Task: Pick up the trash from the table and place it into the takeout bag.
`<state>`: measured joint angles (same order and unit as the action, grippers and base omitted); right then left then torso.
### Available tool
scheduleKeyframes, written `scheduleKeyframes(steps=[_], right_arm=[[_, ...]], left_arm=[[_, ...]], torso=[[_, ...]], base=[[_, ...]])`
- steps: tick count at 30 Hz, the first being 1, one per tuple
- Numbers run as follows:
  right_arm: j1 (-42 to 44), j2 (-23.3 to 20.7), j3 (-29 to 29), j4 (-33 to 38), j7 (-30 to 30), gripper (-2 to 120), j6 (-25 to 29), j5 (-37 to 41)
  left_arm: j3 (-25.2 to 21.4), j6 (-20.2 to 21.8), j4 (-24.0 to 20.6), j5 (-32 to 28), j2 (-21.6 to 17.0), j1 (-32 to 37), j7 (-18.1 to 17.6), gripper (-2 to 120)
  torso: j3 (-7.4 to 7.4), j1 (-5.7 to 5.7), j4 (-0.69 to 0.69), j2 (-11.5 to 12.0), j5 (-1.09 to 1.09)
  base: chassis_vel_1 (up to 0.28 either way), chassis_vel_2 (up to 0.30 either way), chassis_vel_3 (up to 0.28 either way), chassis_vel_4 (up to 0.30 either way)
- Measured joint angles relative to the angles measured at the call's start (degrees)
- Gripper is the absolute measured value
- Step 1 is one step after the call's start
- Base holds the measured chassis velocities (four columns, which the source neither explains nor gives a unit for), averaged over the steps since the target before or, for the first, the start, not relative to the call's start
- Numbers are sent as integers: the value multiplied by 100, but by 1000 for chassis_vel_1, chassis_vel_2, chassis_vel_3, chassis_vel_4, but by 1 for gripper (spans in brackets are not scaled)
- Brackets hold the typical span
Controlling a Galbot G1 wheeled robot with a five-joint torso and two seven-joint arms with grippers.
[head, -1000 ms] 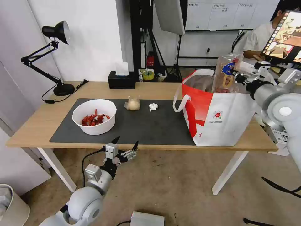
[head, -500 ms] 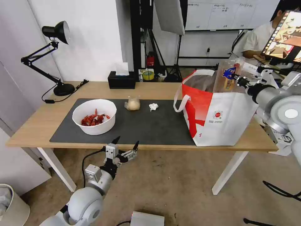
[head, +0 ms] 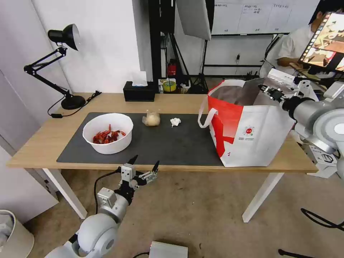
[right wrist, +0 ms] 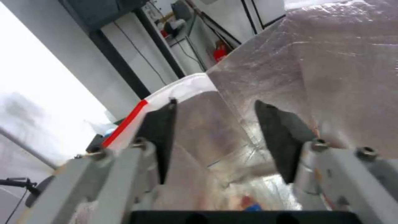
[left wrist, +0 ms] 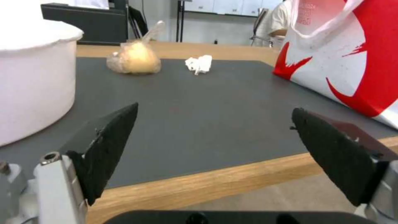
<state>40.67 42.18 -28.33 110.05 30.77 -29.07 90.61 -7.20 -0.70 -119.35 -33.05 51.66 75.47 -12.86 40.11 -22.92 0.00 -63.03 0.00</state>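
Above the takeout bag on the bench, the right gripper hangs, fingers apart, empty. Bowl, small bag and tissue lie on the mat. Left gripper waits spread at the front bench edge.

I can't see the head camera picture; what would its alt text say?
The right gripper, open and empty, hovers over the mouth of the takeout bag on the table. A white bowl, small clear bag and crumpled tissue lie on the mat, the open left gripper parked at the front edge.
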Motion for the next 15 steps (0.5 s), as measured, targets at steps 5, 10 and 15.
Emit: scheduleKeyframes(steps=[5,10,15], right_arm=[[-37,-82,36,116,-77,68,0,-204],[-34,-366,320,465,-356,88,-61,-1626],[143,-646,280,923,-943,99,-30,-1968]], left_arm=[[-45,-90,-2,-43,-35,-14,8,100],[-64,-156,-5,-109,-55,-22,42,100],[-72,-154,-27,-110,-25,-19,38,100]], torso=[[0,0,0,0,0],[0,0,0,0,0],[0,0,0,0,-1]], base=[[0,0,0,0],[0,0,0,0],[0,0,0,0]])
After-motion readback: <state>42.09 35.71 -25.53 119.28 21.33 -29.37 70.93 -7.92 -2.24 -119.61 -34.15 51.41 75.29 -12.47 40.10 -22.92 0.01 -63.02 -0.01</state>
